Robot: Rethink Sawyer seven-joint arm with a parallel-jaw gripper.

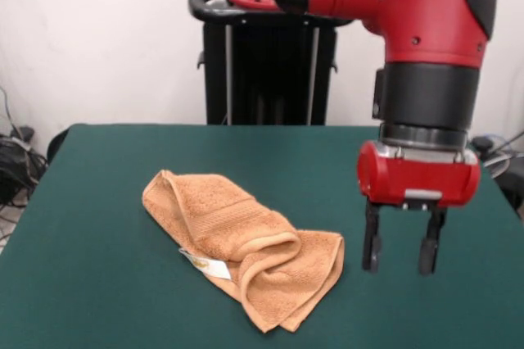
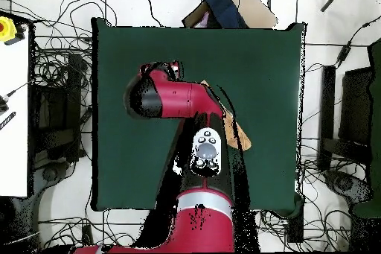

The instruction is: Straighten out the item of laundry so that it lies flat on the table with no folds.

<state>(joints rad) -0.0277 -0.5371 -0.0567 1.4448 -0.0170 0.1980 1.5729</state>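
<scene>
The orange-tan towel [image 1: 237, 244] is being found lying crumpled on the green table [image 1: 98, 201], slightly toward seven o'clock of the table's middle in the front view. It is not lying flat: one end is being seen bunched at ten o'clock of the heap, a thick rolled fold is running across the middle, and a doubled corner is pointing toward five o'clock. A small white tag [image 1: 205, 265] is showing at the towel's lower edge, at about seven o'clock of its centre.

The gripper [image 1: 403, 251] is being held at three o'clock of the towel, apart from it and touching no part of it. Its two dark fingers [image 1: 372, 242] are pointing down at a slant, spread apart and released, with nothing being grasped between them. Whether the tips are touching the table cannot be told.

In the overhead view the red arm [image 2: 195, 102] is covering most of the towel; only a tan strip [image 2: 235, 133] is being seen past the arm at about three o'clock of the table's centre, and the gripper itself is being hidden beneath the arm's end [image 2: 149, 91]
</scene>
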